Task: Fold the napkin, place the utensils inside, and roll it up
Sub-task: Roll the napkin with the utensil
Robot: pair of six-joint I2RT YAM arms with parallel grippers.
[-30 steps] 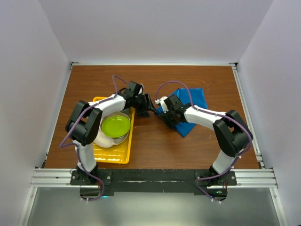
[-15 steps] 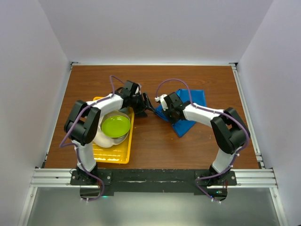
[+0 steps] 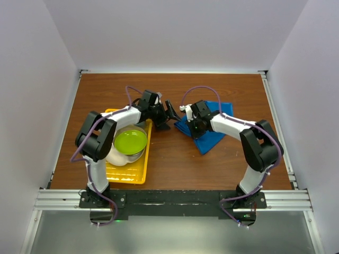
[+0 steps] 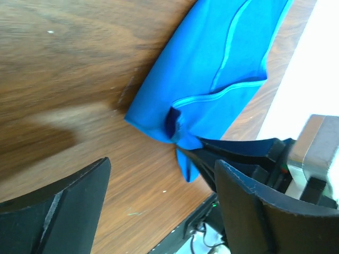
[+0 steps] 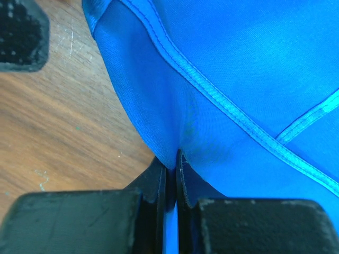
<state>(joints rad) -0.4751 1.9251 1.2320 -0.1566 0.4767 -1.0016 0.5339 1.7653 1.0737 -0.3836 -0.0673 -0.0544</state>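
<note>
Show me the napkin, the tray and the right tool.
napkin (image 4: 212, 69), left wrist view, middle of the cloth
tray (image 3: 127, 172), top view, bare near end
right tool (image 5: 171, 169), right wrist view, between its fingertips, shut on the napkin

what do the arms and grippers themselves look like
The left arm and right arm match: white links between bulky black joints, with a thin purple cable looping along each. The left gripper and right gripper are black, each with two flat, blocky matte fingers. No markings show.
</note>
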